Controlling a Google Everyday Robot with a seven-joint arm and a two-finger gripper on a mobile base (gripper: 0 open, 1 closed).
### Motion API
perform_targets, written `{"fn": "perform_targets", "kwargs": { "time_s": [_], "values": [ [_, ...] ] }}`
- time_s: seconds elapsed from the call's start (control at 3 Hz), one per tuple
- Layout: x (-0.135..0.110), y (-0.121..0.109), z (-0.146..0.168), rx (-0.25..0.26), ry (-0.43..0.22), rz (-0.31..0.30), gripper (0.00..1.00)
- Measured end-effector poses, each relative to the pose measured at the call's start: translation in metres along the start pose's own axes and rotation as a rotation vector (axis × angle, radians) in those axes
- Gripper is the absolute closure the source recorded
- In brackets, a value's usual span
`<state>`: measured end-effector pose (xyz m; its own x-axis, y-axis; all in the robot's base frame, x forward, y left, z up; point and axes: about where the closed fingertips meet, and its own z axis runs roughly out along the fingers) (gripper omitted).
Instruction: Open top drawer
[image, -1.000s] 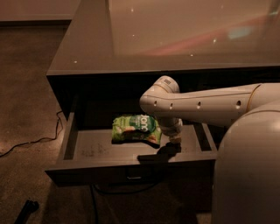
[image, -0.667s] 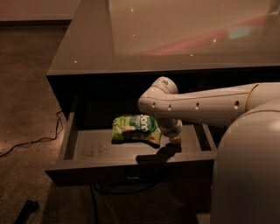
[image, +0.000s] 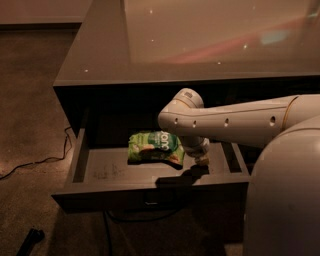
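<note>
We see a dim furnished room, perhaps an office or lounge: a glossy grey counter (image: 200, 45) over dark drawers, a speckled brown floor (image: 30, 100), a black cable (image: 35, 162) trailing. The gripper (image: 194, 172) hangs inside the open top drawer (image: 107, 170), beside a green snack bag (image: 155, 147).

Dim, warm light; pinkish glare streaks the tabletop (image: 200, 45) upper right; the gripper (image: 197, 171) sits shadowed lower centre, inside the top drawer (image: 107, 169).

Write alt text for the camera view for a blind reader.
The top drawer stands pulled out under a glossy counter, a green snack bag on its grey floor. The robot's white arm reaches in, its hand low behind the drawer front, beside the bag.
</note>
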<state>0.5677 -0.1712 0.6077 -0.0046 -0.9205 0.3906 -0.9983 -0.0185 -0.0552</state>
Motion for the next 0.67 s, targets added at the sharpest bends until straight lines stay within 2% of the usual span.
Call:
{"fn": "perform_targets", "kwargs": {
  "time_s": [0.33, 0.67],
  "values": [
    [0.0, 0.0, 0.0001, 0.0, 0.0, 0.0, 0.69],
    [0.0, 0.0, 0.0001, 0.0, 0.0, 0.0, 0.46]
  ]
}}
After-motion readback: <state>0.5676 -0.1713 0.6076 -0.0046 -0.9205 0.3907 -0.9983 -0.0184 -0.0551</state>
